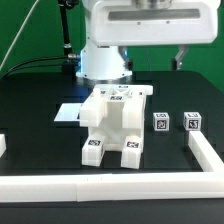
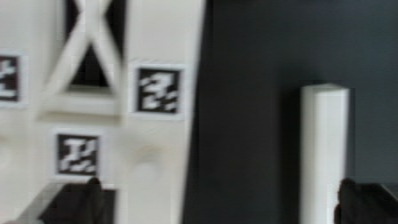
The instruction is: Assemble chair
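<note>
- Listing the chair (image 1: 115, 125): we find tagged white blocks joined, standing on the black table (image 1: 30, 100), just beside the marker board (image 1: 68, 114).
- Loose tagged blocks (image 1: 160, 122): two, near it, toward the exterior view's right.
- Gripper (image 2: 217, 205): fingers (image 2: 71, 203) wide apart, holding nothing.

The chair (image 1: 115, 125) and the small loose blocks (image 1: 159, 123) are opaque white plastic with a smooth, semi-matt finish. Their square tags (image 2: 159, 89) are flat, matt black-and-white print. The table (image 1: 35, 130) has a black matt surface without sheen, the border rail (image 1: 120, 186) is plain smooth white, and the arm housing (image 1: 103, 62) is white plastic with a light gloss. The fingers (image 2: 75, 203) appear dark and matt, possibly rubber-padded, though the wrist view is too blurred to confirm.
</note>
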{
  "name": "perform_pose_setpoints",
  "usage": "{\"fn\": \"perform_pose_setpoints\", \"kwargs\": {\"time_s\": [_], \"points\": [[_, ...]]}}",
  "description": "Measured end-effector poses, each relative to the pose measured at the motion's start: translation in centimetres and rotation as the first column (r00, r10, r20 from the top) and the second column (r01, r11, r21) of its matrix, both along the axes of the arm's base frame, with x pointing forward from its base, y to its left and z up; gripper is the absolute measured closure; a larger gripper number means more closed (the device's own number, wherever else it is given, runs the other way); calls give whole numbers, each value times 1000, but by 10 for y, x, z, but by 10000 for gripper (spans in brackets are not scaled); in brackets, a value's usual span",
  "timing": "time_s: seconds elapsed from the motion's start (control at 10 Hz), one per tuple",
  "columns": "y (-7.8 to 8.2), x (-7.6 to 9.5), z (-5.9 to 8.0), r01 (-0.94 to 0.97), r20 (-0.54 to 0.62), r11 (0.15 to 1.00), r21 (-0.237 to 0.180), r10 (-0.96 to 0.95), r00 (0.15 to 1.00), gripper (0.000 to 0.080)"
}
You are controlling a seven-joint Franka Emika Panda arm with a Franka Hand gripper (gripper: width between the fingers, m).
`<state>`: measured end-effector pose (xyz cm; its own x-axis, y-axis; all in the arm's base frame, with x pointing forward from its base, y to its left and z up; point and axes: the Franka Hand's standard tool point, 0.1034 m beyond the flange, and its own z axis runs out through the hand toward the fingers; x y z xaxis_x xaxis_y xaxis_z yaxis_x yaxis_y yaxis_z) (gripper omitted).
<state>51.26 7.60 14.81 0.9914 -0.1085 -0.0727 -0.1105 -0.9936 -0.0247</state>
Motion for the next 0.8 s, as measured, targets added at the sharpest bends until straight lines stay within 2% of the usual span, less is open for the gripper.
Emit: {"fn": "perform_pose_setpoints", "kwargs": {"time_s": [0.1, 0.3, 0.4, 0.6, 0.7, 0.8], "points": [[21, -14, 0, 20, -7, 1000, 2, -20, 1000, 151], [62, -30, -1, -50, -5, 999, -1, 50, 999, 151], [72, -32, 0, -109, 1, 994, -22, 109, 994, 151], [66, -31, -1, -91, -2, 996, -20, 91, 996, 151], [69, -32, -3, -86, 0, 996, -21, 86, 996, 151], [78, -41, -17, -67, 19, 997, -24, 67, 998, 151]]}}
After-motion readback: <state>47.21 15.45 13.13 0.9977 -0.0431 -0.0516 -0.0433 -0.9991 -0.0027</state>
